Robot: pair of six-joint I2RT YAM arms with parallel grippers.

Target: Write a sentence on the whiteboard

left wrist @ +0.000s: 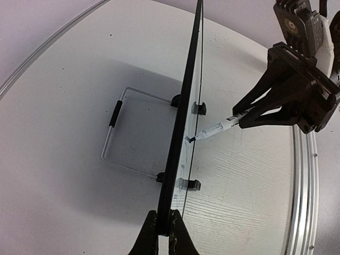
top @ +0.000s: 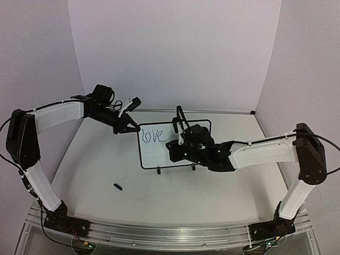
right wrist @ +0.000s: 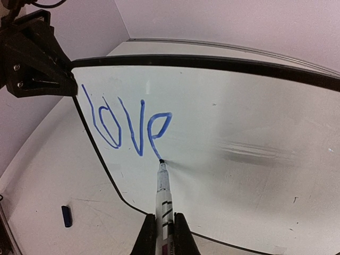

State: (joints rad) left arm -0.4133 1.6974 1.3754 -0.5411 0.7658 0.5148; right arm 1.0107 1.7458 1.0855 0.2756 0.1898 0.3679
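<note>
The right jaws clamp a marker (right wrist: 163,196), tip touching the whiteboard (top: 156,154) just under the blue word "love" (right wrist: 127,125); the left jaws pinch the board's top corner, steadying it upright on the bench (top: 101,175). Pressing too hard could tip the board or twist it loose, skewing the next letters.

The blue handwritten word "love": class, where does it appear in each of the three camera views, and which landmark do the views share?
Top external: the blue word "love" sits mid-picture, upper left on the black-framed white whiteboard.
Left wrist: not visible; the whiteboard shows edge-on.
Right wrist: left of centre, just above the white marker.
Shared landmark: the whiteboard's thin black frame.
</note>
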